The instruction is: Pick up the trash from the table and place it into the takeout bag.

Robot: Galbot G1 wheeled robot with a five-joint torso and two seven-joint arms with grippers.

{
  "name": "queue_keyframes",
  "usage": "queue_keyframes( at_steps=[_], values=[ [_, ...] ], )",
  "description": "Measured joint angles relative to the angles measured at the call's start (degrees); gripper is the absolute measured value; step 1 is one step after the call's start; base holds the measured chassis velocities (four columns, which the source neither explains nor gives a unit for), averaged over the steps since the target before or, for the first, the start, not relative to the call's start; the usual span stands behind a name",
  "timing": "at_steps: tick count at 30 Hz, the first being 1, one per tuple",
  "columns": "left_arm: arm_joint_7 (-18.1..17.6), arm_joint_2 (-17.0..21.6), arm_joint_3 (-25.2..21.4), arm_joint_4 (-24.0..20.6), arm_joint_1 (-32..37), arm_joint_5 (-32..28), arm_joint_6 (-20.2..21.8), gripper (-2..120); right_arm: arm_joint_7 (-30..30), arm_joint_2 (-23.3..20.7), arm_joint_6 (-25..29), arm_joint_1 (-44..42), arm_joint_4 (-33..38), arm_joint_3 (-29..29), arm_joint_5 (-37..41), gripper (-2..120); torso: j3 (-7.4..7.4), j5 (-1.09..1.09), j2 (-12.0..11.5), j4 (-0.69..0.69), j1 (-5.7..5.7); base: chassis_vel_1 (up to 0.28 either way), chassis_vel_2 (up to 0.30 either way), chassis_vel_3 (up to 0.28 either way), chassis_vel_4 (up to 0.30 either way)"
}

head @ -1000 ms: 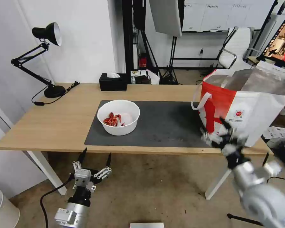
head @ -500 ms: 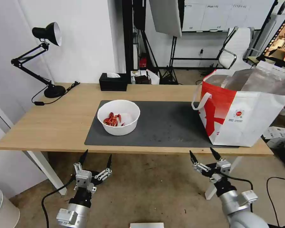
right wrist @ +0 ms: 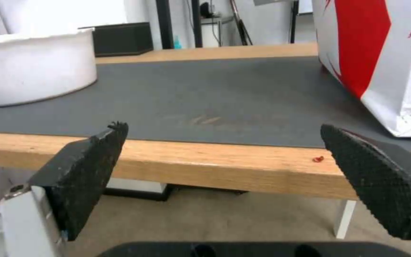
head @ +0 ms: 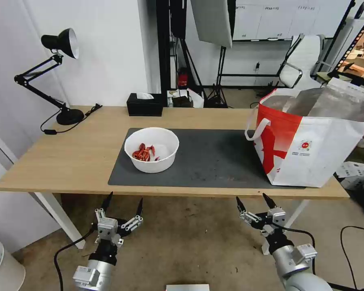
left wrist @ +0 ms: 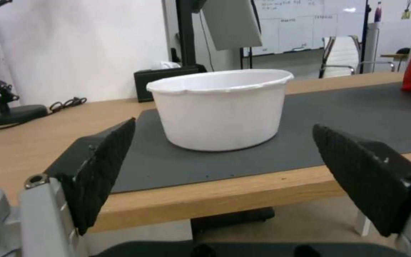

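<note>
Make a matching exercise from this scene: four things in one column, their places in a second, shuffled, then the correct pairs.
Things:
1. white round bowl with red scraps
2. white and red woven takeout bag
3. black tissue box
4. black desk lamp

Places:
A. far edge of the wooden table, behind the mat
B. table's right end
C. left part of the dark grey mat
D. table's far left corner

Pairs: 1-C, 2-B, 3-A, 4-D

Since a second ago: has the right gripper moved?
Yes. The right gripper has dropped from against the takeout bag to just in front of the table front edge, open and empty. The left gripper is held level in front of the table too.
</note>
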Motion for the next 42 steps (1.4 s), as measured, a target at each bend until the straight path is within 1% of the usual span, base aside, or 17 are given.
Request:
queue_keyframes(
  at_steps=[7,10,11,13,14,17,19,20,21,22,25,26,30,31,34,35,42],
  values=[
    [-0.09,1.62,-0.05,-0.95,-1.66,-1.75,1.74,100,0.00,-0.04,-0.02,0.05,0.03,0.01,0.07,100,0.00,0.00,0.00,0.00,0.00,0.000,0.000,0.000,0.000],
    [-2.52,5.03,-0.86,-4.23,-5.15,-9.07,8.40,100,0.00,-0.05,-0.02,0.06,0.05,0.02,0.11,100,0.00,-0.01,0.00,0.01,0.00,0.000,0.000,0.000,0.000],
    [-2.52,5.03,-0.86,-4.23,-5.15,-9.07,8.40,100,0.00,-0.05,-0.02,0.06,0.05,0.02,0.11,100,0.00,-0.01,0.00,0.01,0.00,0.000,0.000,0.000,0.000],
    [-5.20,9.24,-1.77,-6.97,-9.95,-19.99,15.08,100,0.01,-0.06,-0.02,0.07,0.06,0.04,0.13,100,0.00,0.00,0.00,0.00,0.00,0.000,0.000,0.000,0.000],
    [-5.20,9.24,-1.77,-6.97,-9.95,-19.99,15.08,100,0.01,-0.06,-0.02,0.07,0.06,0.04,0.13,100,0.00,0.00,0.00,0.00,0.00,0.000,0.000,0.000,0.000],
    [-9.21,16.23,-2.89,-8.47,-16.38,-34.68,23.39,100,0.01,-0.08,-0.02,0.08,0.08,0.05,0.15,100,0.01,-0.01,0.00,-0.01,0.00,0.000,0.000,0.000,0.000],
    [-9.96,17.81,-3.05,-8.48,-17.70,-37.57,24.83,100,0.01,-0.08,-0.02,0.08,0.08,0.05,0.15,100,0.01,-0.01,0.00,-0.01,0.01,0.000,0.000,0.000,0.000],
    [-12.22,22.49,-3.17,-7.94,-21.87,-46.64,29.16,100,0.01,-0.08,-0.02,0.09,0.08,0.06,0.16,100,0.00,-0.01,0.00,-0.01,0.01,0.000,0.000,0.000,0.000],
    [-13.20,24.70,-3.01,-7.14,-24.12,-51.90,31.58,100,0.01,-0.09,-0.02,0.09,0.09,0.06,0.17,100,0.01,-0.01,0.00,0.00,0.01,0.000,0.000,0.000,0.000],
    [-13.20,24.70,-3.01,-7.14,-24.12,-51.90,31.58,100,0.01,-0.09,-0.02,0.09,0.09,0.06,0.17,100,0.01,-0.01,0.00,0.00,0.01,0.000,0.000,0.000,0.000],
    [-16.07,29.18,-1.52,-3.25,-32.42,-66.45,39.47,100,0.02,-0.10,-0.02,0.09,0.09,0.08,0.19,100,0.01,0.00,0.00,-0.01,0.01,0.000,0.000,0.000,0.000],
    [-16.07,29.18,-1.52,-3.25,-32.42,-66.45,39.47,100,0.02,-0.10,-0.02,0.09,0.09,0.08,0.19,100,0.01,0.00,0.00,-0.01,0.01,0.000,0.000,0.000,0.000],
    [-18.66,30.65,1.49,3.67,-41.36,-77.44,46.48,100,0.01,-0.11,-0.02,0.10,0.09,0.09,0.20,100,0.01,-0.01,-0.01,0.00,0.01,0.000,0.000,0.000,0.000],
    [-18.66,30.65,1.49,3.67,-41.36,-77.44,46.48,100,0.01,-0.11,-0.02,0.10,0.09,0.09,0.20,100,0.01,-0.01,-0.01,0.00,0.01,0.000,0.000,0.000,0.000],
    [-20.68,30.78,5.27,10.25,-48.35,-81.75,52.04,100,0.01,-0.11,-0.02,0.11,0.09,0.10,0.20,100,0.01,0.00,-0.01,0.00,0.01,0.000,0.000,0.000,0.000],
    [-20.68,30.78,5.27,10.25,-48.35,-81.75,52.04,100,0.01,-0.11,-0.02,0.11,0.09,0.10,0.20,100,0.01,0.00,-0.01,0.00,0.01,0.000,0.000,0.000,0.000],
    [-21.31,29.10,12.61,19.98,-58.08,-83.95,52.74,100,0.00,-0.11,-0.01,0.10,0.09,0.10,0.20,100,0.01,0.00,-0.01,0.00,0.01,0.000,0.000,0.000,0.000]
  ],
)
